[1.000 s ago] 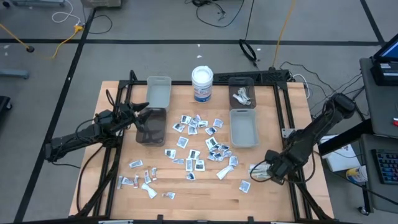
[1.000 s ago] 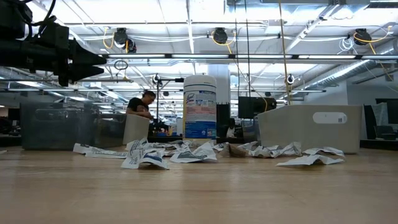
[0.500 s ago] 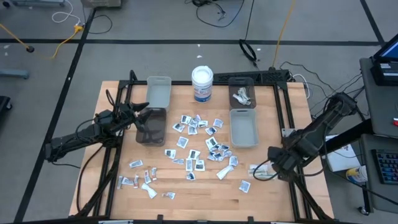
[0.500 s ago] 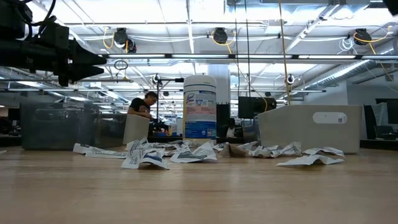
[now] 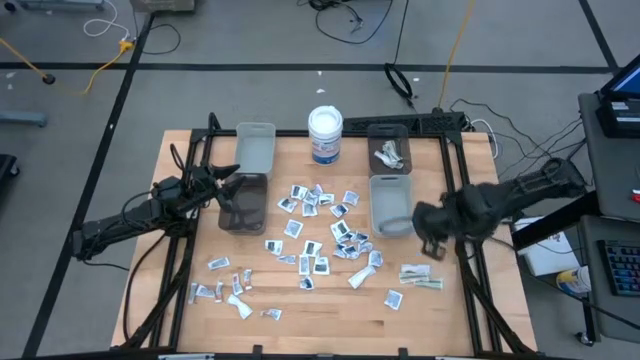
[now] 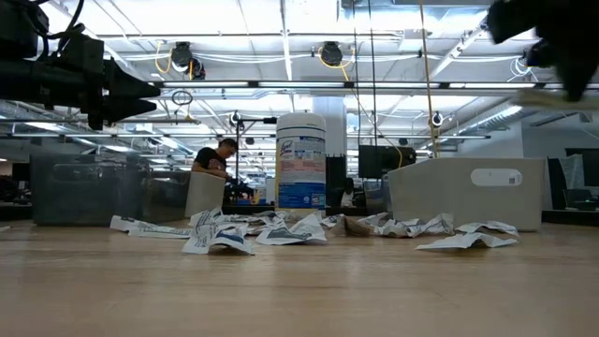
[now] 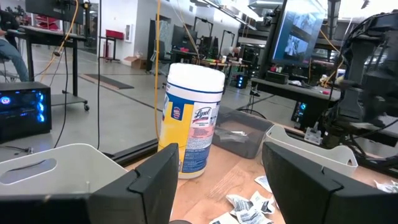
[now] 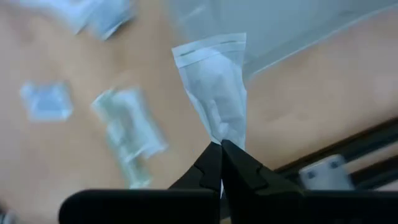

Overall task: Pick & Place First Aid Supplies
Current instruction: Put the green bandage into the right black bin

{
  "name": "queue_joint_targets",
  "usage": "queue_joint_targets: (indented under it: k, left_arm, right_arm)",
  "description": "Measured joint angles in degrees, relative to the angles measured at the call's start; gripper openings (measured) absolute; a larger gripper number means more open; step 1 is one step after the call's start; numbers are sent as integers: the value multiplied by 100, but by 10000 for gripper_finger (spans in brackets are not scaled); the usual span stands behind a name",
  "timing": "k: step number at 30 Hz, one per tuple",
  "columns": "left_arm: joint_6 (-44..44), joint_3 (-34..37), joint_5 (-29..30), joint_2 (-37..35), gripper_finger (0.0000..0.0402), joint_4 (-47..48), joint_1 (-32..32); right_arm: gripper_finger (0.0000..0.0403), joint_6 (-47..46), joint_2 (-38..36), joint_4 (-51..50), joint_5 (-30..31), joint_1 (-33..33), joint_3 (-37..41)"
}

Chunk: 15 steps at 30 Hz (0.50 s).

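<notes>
Sachets (image 5: 390, 154) fill the far bin (image 5: 389, 131); right jaws pinch a sachet (image 8: 214, 87), left jaws wide.

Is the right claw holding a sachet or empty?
Holding one: the right claw is shut on a pale sachet, pinched at one end above the table.

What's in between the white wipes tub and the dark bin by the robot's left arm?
In the high view, a grey bin sits between the wipes tub and the dark bin.
</notes>
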<state>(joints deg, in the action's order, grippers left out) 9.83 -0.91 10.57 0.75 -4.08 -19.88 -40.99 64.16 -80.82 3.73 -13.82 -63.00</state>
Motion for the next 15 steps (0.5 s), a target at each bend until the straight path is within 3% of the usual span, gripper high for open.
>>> queue_joint_targets:
  k: [9,15]
  left_arm:
    - [2,0,0,-1,237,0,-1]
    - [0,0,0,0,237,-1,-2]
  right_arm:
    - [0,1278,124,-3,253,2917,0]
    - [0,1533,313,0,276,4217,0]
